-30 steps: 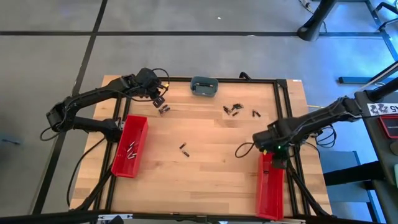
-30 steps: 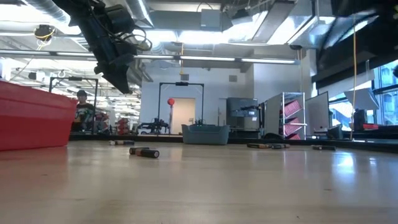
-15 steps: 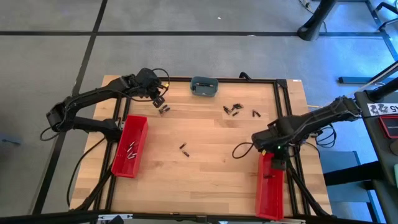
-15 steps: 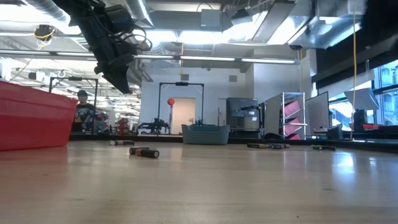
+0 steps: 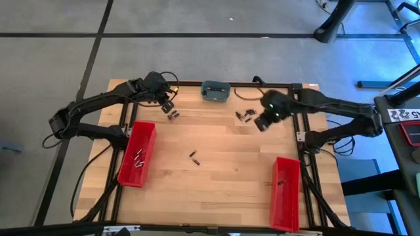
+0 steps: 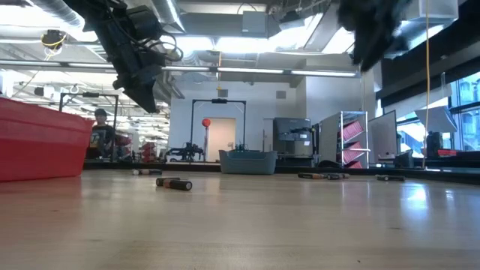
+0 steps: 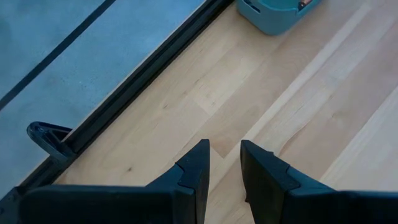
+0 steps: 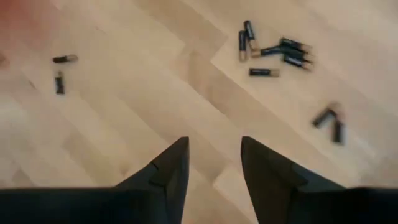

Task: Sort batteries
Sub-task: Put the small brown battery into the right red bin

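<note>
Small dark batteries lie on the wooden table: a cluster (image 5: 246, 116) (image 8: 273, 53) near the far edge, a pair (image 5: 194, 157) (image 6: 174, 183) mid-table, and a few (image 5: 173, 115) far left. More lie in the left red bin (image 5: 138, 159), and one in the right red bin (image 5: 282, 181). My left gripper (image 5: 167, 105) (image 7: 224, 149) hovers open and empty above the far-left batteries. My right gripper (image 5: 261, 123) (image 8: 213, 146) hangs open and empty in the air just beside the far cluster. It looks blurred in the low view (image 6: 371, 37).
A grey-blue dish (image 5: 214, 91) (image 7: 273, 12) sits at the far edge between the arms. Long red bins stand at the left (image 5: 125, 177) and right (image 5: 292, 210) sides. A black frame (image 5: 298, 111) borders the table. Bare wood lies mid-table and toward the near edge.
My right gripper has swung fast from above the right red bin toward the far edge and slightly left, ending above the far battery cluster. My left arm has kept still, and no battery on the table has moved.
</note>
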You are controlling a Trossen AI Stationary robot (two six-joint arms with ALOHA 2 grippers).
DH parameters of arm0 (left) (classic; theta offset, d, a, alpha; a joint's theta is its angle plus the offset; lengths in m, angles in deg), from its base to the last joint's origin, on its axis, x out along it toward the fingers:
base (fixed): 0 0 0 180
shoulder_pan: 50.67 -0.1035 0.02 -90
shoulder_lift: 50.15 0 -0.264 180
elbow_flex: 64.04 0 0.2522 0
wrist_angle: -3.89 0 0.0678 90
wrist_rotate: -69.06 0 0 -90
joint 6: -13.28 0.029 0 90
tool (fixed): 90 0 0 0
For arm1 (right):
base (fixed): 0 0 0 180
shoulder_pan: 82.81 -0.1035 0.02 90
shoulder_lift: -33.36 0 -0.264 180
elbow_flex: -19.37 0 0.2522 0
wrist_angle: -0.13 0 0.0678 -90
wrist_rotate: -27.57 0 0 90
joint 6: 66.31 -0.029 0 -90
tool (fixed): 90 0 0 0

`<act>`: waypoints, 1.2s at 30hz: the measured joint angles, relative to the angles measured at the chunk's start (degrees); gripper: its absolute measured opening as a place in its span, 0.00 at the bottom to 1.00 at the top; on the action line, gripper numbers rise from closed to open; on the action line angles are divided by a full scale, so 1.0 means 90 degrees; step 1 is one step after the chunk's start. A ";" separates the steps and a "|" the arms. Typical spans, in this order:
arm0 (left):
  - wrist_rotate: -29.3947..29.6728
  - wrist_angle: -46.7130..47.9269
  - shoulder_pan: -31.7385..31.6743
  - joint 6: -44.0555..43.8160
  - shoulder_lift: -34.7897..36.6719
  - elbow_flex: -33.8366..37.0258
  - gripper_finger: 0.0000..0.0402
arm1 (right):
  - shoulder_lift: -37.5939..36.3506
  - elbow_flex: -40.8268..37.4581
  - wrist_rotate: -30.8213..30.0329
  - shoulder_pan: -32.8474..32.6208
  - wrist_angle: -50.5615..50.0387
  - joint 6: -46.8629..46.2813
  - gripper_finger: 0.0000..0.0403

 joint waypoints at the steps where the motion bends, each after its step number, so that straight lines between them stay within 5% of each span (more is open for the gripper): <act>1: 0.0000 0.0002 0.0001 -0.0036 0.0000 0.0000 0.20 | 0.0021 -0.0311 0.0251 0.0355 0.0315 0.0247 0.38; 9: 0.0000 0.0311 0.0007 -0.0390 0.0002 0.0002 0.20 | 0.0762 -0.2083 0.1340 0.2522 0.0936 0.0566 0.59; 16: -0.0003 0.0338 0.0007 -0.0715 0.0002 0.0002 0.20 | 0.1510 -0.2250 0.0312 0.3094 0.1318 0.0548 0.68; 27: -0.0003 0.0338 0.0007 -0.0702 0.0002 0.0002 0.20 | 0.2862 -0.2233 -0.0089 0.3077 0.1829 0.0737 0.56; 36: -0.0003 0.0338 0.0007 -0.0702 0.0002 0.0002 0.20 | 0.3055 -0.2232 0.0029 0.3072 0.1939 0.1111 0.32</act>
